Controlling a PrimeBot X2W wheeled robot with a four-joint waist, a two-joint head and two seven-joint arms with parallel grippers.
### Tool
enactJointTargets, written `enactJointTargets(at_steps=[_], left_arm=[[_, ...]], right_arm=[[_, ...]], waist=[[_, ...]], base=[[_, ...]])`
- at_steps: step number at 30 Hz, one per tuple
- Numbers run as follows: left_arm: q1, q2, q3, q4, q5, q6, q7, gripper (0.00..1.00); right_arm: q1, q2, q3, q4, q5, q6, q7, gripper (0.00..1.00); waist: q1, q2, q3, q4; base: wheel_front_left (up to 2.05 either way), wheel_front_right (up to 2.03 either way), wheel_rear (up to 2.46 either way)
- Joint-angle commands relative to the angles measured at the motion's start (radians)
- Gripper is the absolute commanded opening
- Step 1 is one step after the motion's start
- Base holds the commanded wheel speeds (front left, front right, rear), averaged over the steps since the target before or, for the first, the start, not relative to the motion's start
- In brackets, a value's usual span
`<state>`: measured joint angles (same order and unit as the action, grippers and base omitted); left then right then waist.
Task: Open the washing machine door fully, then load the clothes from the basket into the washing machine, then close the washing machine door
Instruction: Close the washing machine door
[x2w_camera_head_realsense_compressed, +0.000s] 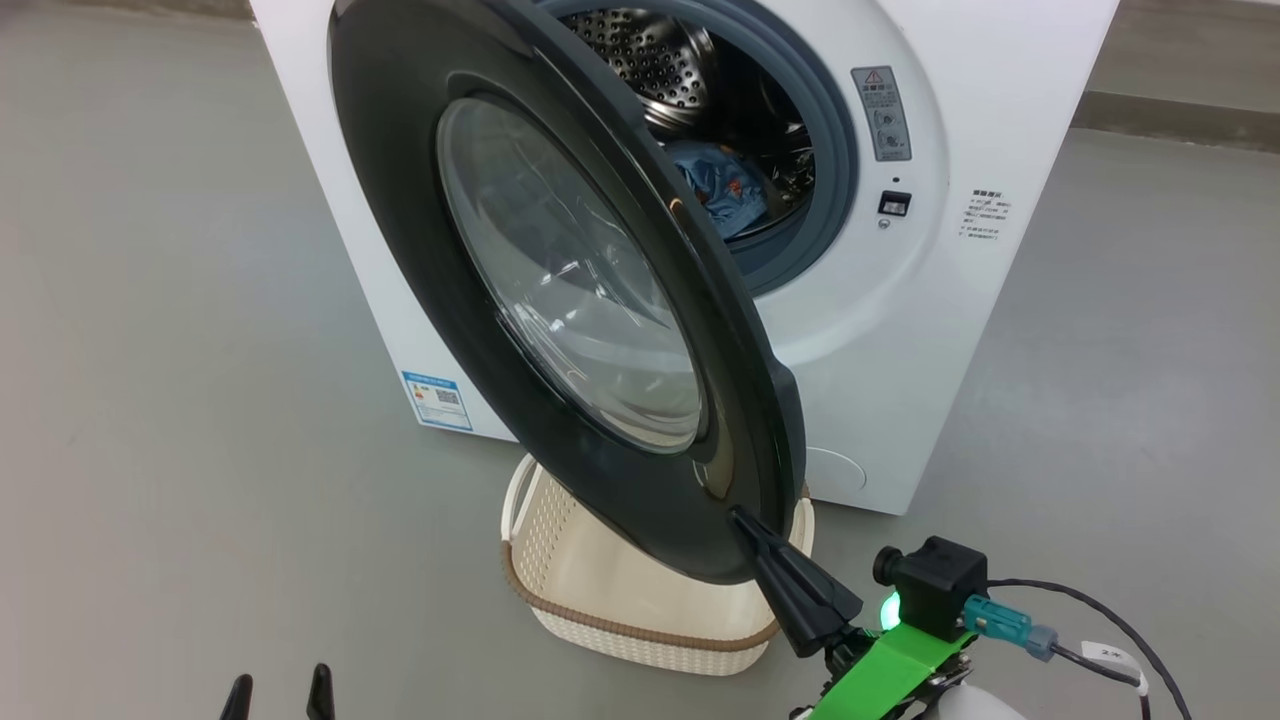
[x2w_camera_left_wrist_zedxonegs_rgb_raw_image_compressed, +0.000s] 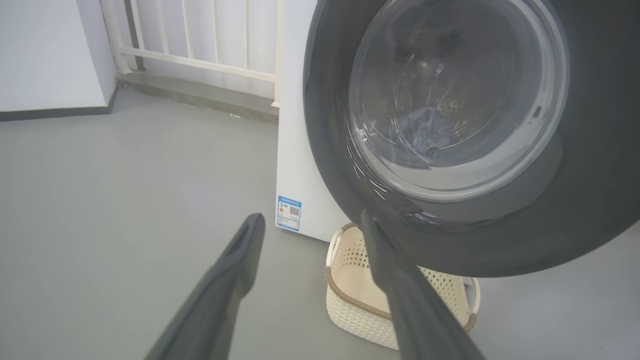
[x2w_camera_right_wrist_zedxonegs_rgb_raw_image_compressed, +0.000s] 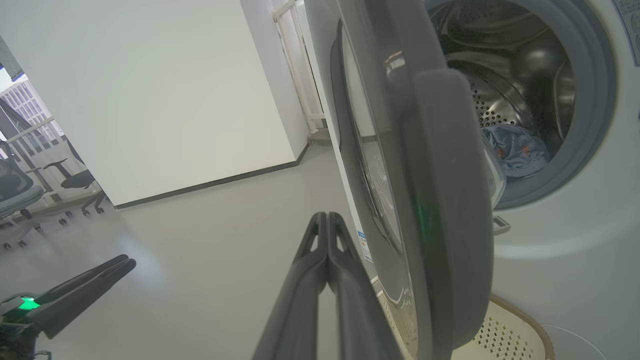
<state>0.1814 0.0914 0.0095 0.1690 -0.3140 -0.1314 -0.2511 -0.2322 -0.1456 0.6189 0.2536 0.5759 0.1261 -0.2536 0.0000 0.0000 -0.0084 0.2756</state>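
The washing machine door (x2w_camera_head_realsense_compressed: 560, 300) stands half open, overhanging the basket (x2w_camera_head_realsense_compressed: 600, 615) and partly screening the drum (x2w_camera_head_realsense_compressed: 650, 60) of the washing machine (x2w_camera_head_realsense_compressed: 900, 330), where the clothes (x2w_camera_head_realsense_compressed: 720, 190) lie. The right gripper (x2w_camera_head_realsense_compressed: 745, 520), pinched shut on nothing, sits at the door's lower rim; the left gripper (x2w_camera_head_realsense_compressed: 280, 688) gapes empty.

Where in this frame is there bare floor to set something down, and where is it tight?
Bare grey floor lies to the robot's left of the washing machine, bordered by its white side and the basket; more lies to its right. Crowded: the basket sits under the half-open washing machine door, with the shut right gripper at the door's lower rim.
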Motion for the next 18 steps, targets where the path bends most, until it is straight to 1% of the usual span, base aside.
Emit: enactJointTargets(at_steps=[1,18], left_arm=[[-0.050,0.002,0.030,-0.022,0.003,0.001,-0.011,1.00],[-0.091,-0.003,0.009,-0.023,-0.007,0.001,-0.011,1.00]], right_arm=[[-0.024,0.012,0.018,-0.018,0.018,0.005,-0.008,0.00],[-0.082,0.034,-0.033,0.023,0.011,0.005,-0.008,0.00]], waist=[[0.0000,0.0000,0.002,0.001],[0.0000,0.0000,0.063,0.006]], base=[[0.00,0.00,0.00],[0.00,0.00,0.00]])
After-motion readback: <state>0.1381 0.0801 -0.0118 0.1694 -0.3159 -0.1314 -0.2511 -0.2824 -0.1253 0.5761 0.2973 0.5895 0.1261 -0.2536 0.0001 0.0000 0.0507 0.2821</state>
